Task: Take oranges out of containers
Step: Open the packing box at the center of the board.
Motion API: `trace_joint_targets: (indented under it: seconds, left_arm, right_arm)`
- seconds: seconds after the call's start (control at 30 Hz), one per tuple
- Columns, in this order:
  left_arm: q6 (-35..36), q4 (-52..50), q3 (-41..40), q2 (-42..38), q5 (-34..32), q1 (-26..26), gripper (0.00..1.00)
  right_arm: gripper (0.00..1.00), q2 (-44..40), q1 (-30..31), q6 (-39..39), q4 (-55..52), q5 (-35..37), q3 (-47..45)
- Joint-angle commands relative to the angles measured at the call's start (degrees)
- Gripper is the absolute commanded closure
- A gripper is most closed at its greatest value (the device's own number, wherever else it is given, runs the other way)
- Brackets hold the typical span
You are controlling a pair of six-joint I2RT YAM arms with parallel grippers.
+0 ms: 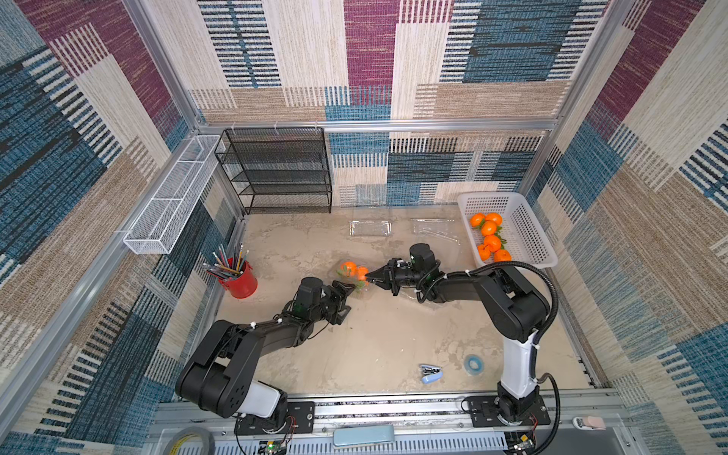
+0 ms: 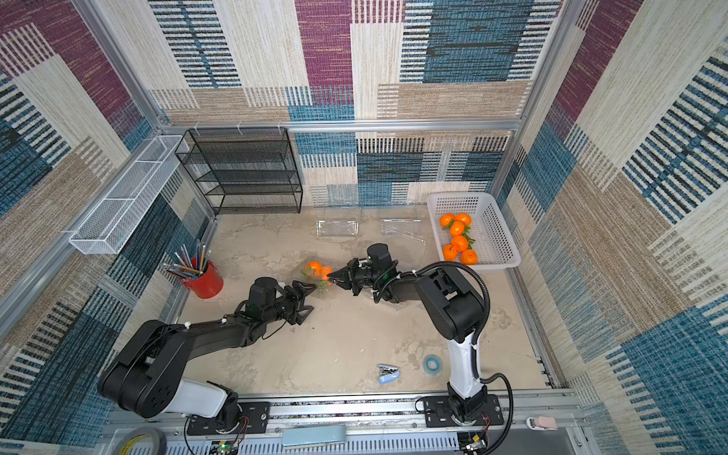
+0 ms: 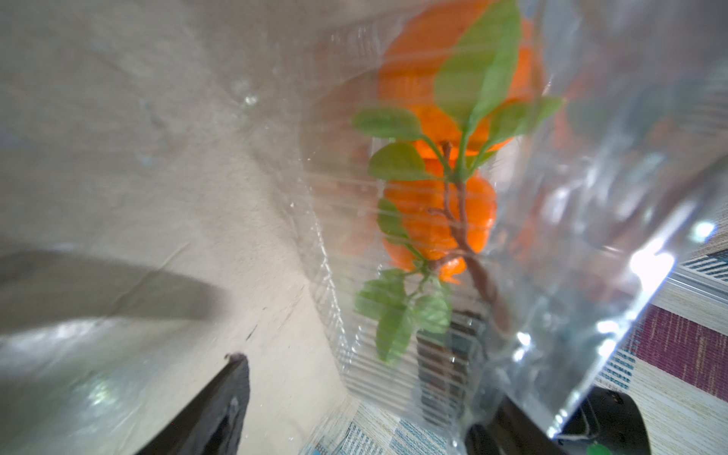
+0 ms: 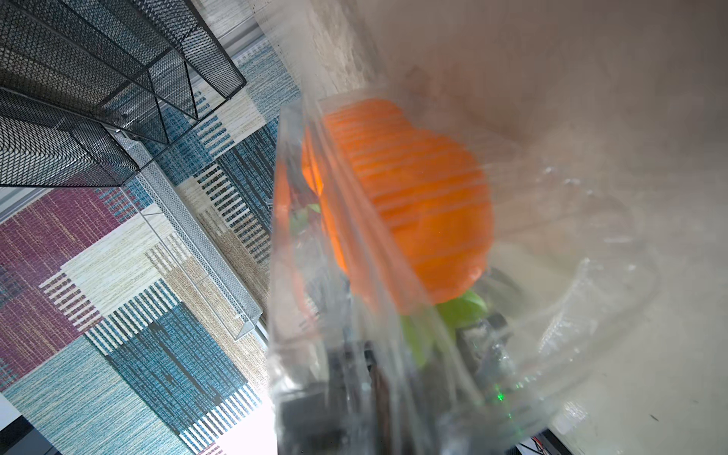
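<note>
Standing at the far right corner of the tabletop [image 1: 374, 346] is the white basket [image 1: 526, 230], in which six oranges [image 1: 489, 236] are already being stored. Two clear containers [image 1: 370, 228], seemingly empty, are being left near the back wall. Nearer the middle, a clamshell [image 3: 583, 189] is being held tilted between the two arms; whether it is clear of the tabletop cannot be told. Its thin plastic edge is being pinched by the right claw [image 1: 369, 280], the jaws pressed almost together. The left claw [image 1: 350, 300] is being held spread wide at the clamshell's near end, apparently gripping nothing. Inside, a last pair of fruit [image 1: 353, 270] is being enclosed on a brown stem [image 3: 459, 220] with green leaves [image 3: 478, 71]. Several risks are being run, by this reading. The slick plastic could be lost from so narrow a pinch, or buckled by it, and the clamshell dropped. The stem or leaves could be snagged on the ribbed wall as the pair is being drawn out. Plastic rather than fruit could be caught by the left claw, and the two claws are being worked close enough to be knocked together.
</note>
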Motion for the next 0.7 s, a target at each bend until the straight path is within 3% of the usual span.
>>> trace_joint_targets:
  seconds: [0.0,0.67]
  left_arm:
    - [1.67,-4.05,-0.40,-0.21,-1.02,-0.10,0.19]
    - [2.64,-5.90,-1.57,-0.67,-1.38,-0.18,0.19]
  right_arm:
    - [0.82,-0.49,0.49,3.27,4.46,-1.37,-0.31]
    - [0.79,-1.01,1.49,9.13,10.80,0.18,-2.58]
